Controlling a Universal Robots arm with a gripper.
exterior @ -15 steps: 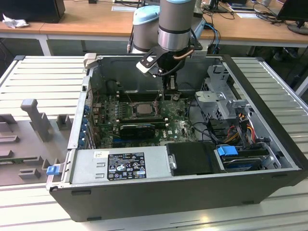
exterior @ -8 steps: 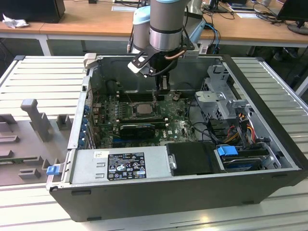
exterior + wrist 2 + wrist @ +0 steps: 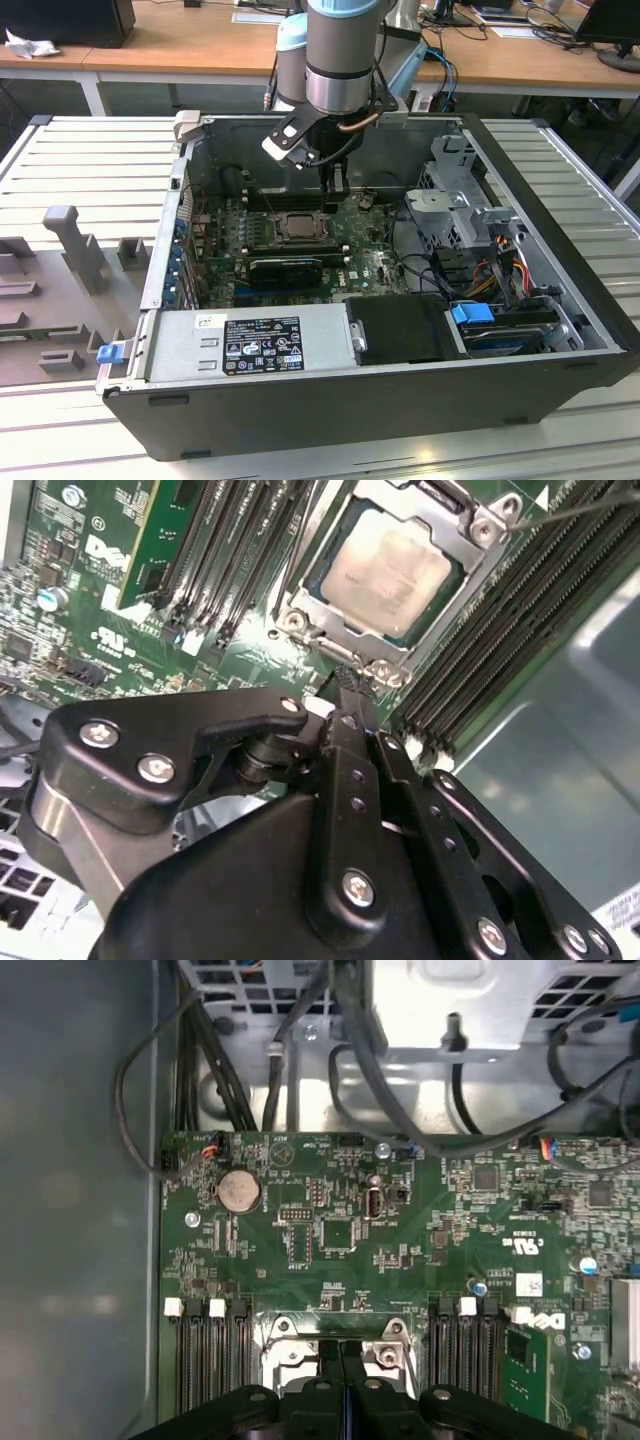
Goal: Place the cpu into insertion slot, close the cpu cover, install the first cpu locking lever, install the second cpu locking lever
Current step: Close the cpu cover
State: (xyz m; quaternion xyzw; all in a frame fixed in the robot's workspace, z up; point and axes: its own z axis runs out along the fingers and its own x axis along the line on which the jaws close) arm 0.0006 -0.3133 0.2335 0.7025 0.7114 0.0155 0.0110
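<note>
One cpu (image 3: 395,570) lies flat just beyond the closed gripper (image 3: 350,680).

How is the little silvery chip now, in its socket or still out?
In. In the second wrist view the cpu lies flat in the insertion slot, the cpu cover's frame lying round its edges.

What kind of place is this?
Probably a robotics lab or workshop: an open computer case lies on a slatted metal table, a robot arm reaches into it, and wooden desks stand behind.
</note>
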